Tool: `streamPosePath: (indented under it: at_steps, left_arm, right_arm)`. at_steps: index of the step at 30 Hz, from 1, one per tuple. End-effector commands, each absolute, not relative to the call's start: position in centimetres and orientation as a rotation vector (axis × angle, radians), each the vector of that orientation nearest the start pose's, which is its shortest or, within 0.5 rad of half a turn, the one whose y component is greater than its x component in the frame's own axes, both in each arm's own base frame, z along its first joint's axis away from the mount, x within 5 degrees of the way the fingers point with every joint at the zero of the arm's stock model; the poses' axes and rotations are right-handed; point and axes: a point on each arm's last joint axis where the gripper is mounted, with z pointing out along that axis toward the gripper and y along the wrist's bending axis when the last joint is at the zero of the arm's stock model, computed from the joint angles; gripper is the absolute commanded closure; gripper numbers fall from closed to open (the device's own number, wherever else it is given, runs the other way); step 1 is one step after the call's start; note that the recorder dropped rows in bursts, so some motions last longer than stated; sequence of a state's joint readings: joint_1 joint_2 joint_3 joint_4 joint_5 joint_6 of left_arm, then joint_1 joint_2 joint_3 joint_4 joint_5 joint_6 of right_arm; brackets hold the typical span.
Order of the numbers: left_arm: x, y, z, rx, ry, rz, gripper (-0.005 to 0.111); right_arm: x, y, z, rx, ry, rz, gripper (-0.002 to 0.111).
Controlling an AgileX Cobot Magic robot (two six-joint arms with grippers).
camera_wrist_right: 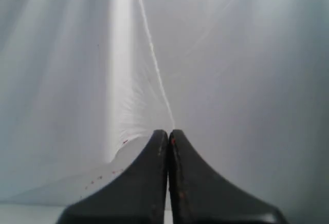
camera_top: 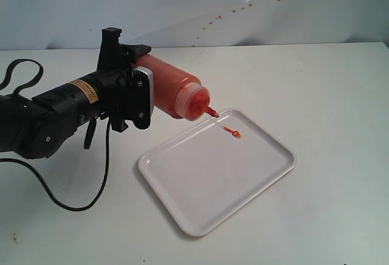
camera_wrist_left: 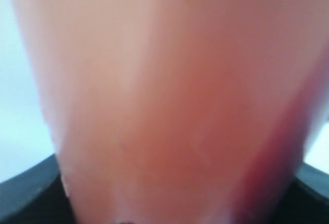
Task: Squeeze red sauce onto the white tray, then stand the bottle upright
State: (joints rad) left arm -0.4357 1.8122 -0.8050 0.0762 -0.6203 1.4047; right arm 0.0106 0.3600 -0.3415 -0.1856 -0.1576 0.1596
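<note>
Red sauce (camera_top: 233, 133): a small glossy blob lay on the white tray (camera_top: 182, 180), just inside the tray corner closest to the counter's far edge. The blob had a thin tail pointing back toward the nozzle.

The tray sat flat around the middle of the counter (camera_top: 322, 216), turned diagonal to the counter edges. The rest of its surface was white.

The bottle (camera_top: 173, 87) was off the counter, lying steeply tilted with its red nozzle cap lowest. The nozzle tip was just over the rim at that same far corner, close to the blob. I couldn't tell whether it touched the rim. The body was still mostly full of orange-red sauce.

The left pincer (camera_top: 144, 72) was clamped on the bottle body toward its base end, one finger on each side, and carried its whole weight. The arm came in from the counter's left edge. In the left wrist view the bottle (camera_wrist_left: 169, 106) filled nearly the whole frame and was blurred, with dark pincer parts showing only at the two lower corners.

A black cable (camera_top: 73, 203) trailed from that arm across the counter toward the near-left corner.

The right pincer (camera_wrist_right: 168, 149) had its fingers pressed together with nothing between them. It faced a creased white backdrop (camera_wrist_right: 231, 70).

In the exterior view, small red specks (camera_top: 243, 6) dotted the backdrop behind the counter's far edge.
</note>
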Motion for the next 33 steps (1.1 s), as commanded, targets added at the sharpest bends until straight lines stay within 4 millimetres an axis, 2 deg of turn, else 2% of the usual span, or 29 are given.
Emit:
streamPosePath:
  at_steps: [1, 5, 8, 10, 15, 21, 24, 30, 33]
  left_arm:
    - [32.6, -15.8, 18.7, 1.515, 1.062, 0.675, 0.107]
    - [32.6, -15.8, 18.7, 1.515, 1.062, 0.675, 0.107]
    - [32.6, -15.8, 18.7, 1.515, 1.062, 0.675, 0.107]
    - [32.6, -15.8, 18.7, 1.514, 1.063, 0.674, 0.107]
    - [32.6, -15.8, 18.7, 1.514, 1.063, 0.674, 0.107]
    - [32.6, -15.8, 18.6, 1.518, 1.066, 0.672, 0.107]
    - [32.6, -15.8, 18.5, 1.528, 1.074, 0.668, 0.107]
    - [32.4, -15.6, 17.8, 1.594, 1.120, 0.647, 0.107]
    - [32.4, -15.7, 18.0, 1.598, 1.090, 0.670, 0.107]
  right_arm:
    - [11.5, 1.1, 31.1, -0.110, 1.406, 0.054, 0.108]
    - [14.2, 3.2, 29.1, -0.370, 1.515, 0.042, 0.108]
    - [15.8, 5.4, 27.6, -0.412, 1.636, 0.198, 0.108]
    - [16.9, 6.7, 27.5, -0.502, 1.686, 0.202, 0.108]
    - [19.9, 8.4, 27.7, -0.561, 1.908, 0.136, 0.108]
    - [22.5, 9.6, 28.7, -0.535, 1.913, 0.160, 0.108]
    - [23.1, 10.1, 28.7, -0.523, 1.878, 0.201, 0.108]
    - [24.4, 11.2, 27.8, -0.507, 1.831, 0.284, 0.108]
    - [25.2, 11.9, 27.0, -0.513, 1.804, 0.325, 0.108]
